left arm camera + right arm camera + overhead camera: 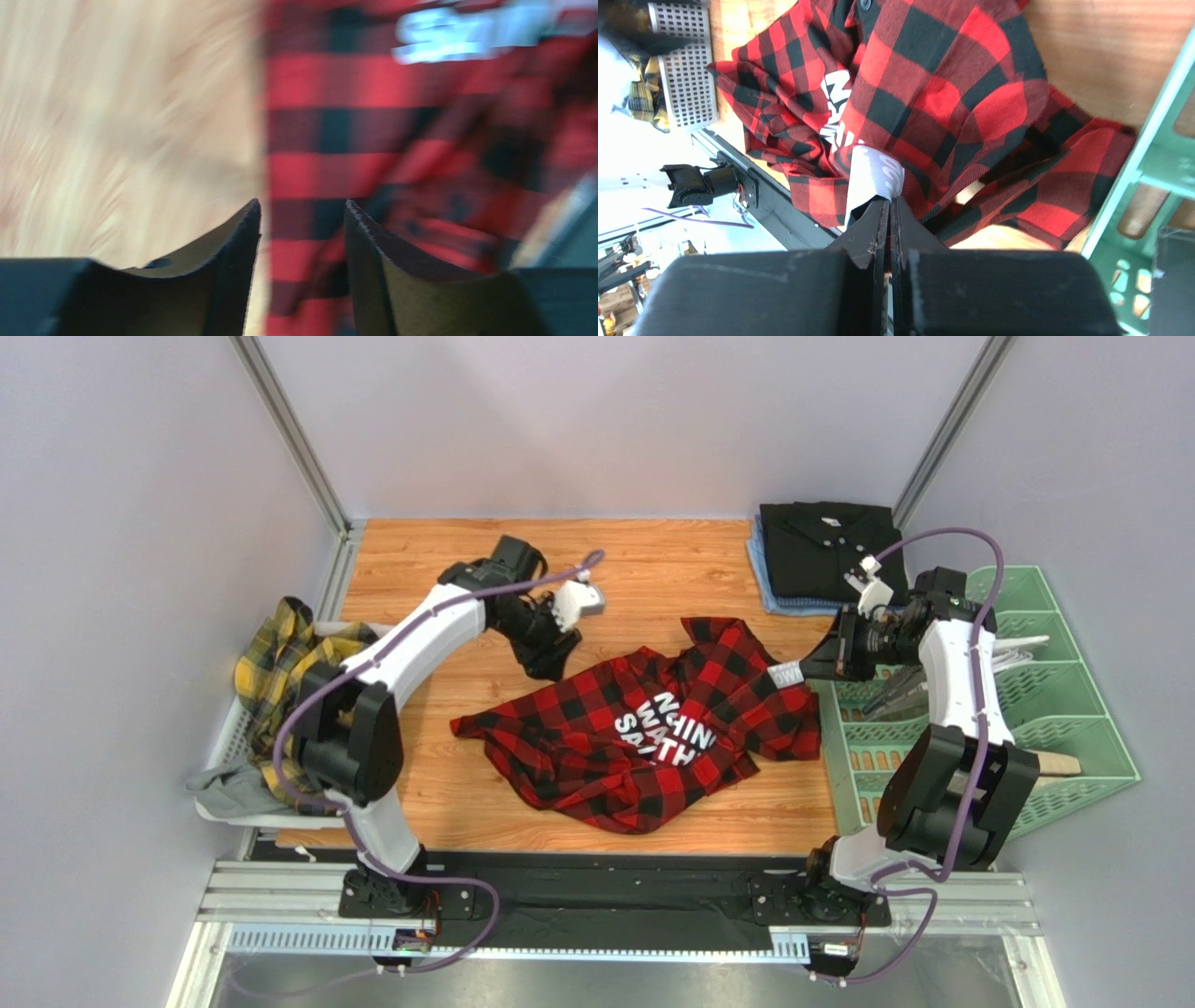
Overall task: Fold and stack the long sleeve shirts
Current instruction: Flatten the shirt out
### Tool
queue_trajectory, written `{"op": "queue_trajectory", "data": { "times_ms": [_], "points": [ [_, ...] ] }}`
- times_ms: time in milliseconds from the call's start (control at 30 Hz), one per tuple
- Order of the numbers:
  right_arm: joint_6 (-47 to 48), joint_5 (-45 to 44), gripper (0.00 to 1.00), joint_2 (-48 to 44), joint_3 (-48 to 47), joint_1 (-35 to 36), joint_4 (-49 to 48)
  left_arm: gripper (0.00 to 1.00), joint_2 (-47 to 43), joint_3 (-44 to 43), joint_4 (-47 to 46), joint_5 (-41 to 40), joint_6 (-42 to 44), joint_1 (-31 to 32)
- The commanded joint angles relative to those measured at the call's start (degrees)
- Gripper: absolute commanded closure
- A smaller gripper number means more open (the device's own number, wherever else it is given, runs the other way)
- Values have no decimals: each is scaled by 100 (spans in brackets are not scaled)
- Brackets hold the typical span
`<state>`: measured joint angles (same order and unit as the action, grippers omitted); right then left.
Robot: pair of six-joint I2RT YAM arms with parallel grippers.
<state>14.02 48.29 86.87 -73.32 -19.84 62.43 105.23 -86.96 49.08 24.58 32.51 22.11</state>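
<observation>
Red-check shirt (645, 735): soft woven cloth, crumpled, white block letters up, mid-bench (421, 574) toward the right edge.
Left end effector (302, 238): jaws apart, empty; wrist view blurred.
Right end effector (889, 203): clamped on the shirt's white tab, clearest in its wrist view.

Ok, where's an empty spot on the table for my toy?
Best is the bare table along the far edge, between the left gripper and the folded black shirt. A smaller patch lies near-left, between the red check shirt and the left arm. The middle and right are crowded: that shirt reaches the green tray.
</observation>
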Motion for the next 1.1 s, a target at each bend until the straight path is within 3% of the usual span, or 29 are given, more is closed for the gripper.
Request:
{"op": "queue_trajectory", "data": {
  "times_ms": [0, 33, 100, 133, 167, 233, 333, 433, 467, 567, 700, 800, 833, 867, 900, 967, 1067],
  "points": [
    [206, 14, 100, -477, 142, 24, 41, 41, -846, 810, 620, 1164, 256, 1075],
    [232, -47, 100, -495, 134, 24, 102, 40, -855, 960, 559, 833, 99, 1250],
    [294, -74, 100, -531, 134, 24, 146, 23, -802, 1338, 235, 488, -34, 1585],
    [320, -92, 100, -531, 134, 24, 190, 20, -776, 1452, 68, 156, -174, 1638],
    [329, -101, 100, -522, 142, 24, 199, 1, -672, 1558, -160, 5, -210, 1708],
    [329, -136, 100, -487, 247, 41, 173, 1, -478, 1568, -424, -477, -236, 1753],
    [224, -136, 100, -426, 510, 181, -2, 12, 5, 1515, -732, -1180, -202, 1771],
    [22, -232, 100, -382, 687, 427, -318, 38, 533, 1305, -864, -1735, -201, 1701],
    [-39, -276, 100, -364, 757, 497, -424, 62, 664, 1226, -926, -1824, -245, 1578],
    [-338, -487, 100, -250, 714, 840, -881, 100, 997, 762, -918, -2053, -351, 1149],
    [-760, -856, 100, 275, 93, 1148, -1496, 100, 1535, -372, -594, -2107, -403, 384],
    [-831, -901, 100, 724, -715, 1149, -1358, 99, 1685, -1252, -40, -1607, -413, -136],
    [-787, -866, 100, 743, -858, 1140, -1165, 92, 1598, -1349, 179, -1092, -264, -293],
    [-700, -857, 100, 726, -920, 1140, -1102, 70, 1275, -1333, 259, -834, -167, -347],
    [-682, -848, 100, 683, -947, 1140, -1067, 62, 1081, -1263, 303, -632, -53, -356],
    [-646, -769, 100, 507, -877, 1140, -970, 51, 492, -929, 374, -236, 298, -365],
    [-646, -497, 100, 296, -684, 1157, -821, 47, -28, -604, 681, 415, 729, -295]
  ]
}}
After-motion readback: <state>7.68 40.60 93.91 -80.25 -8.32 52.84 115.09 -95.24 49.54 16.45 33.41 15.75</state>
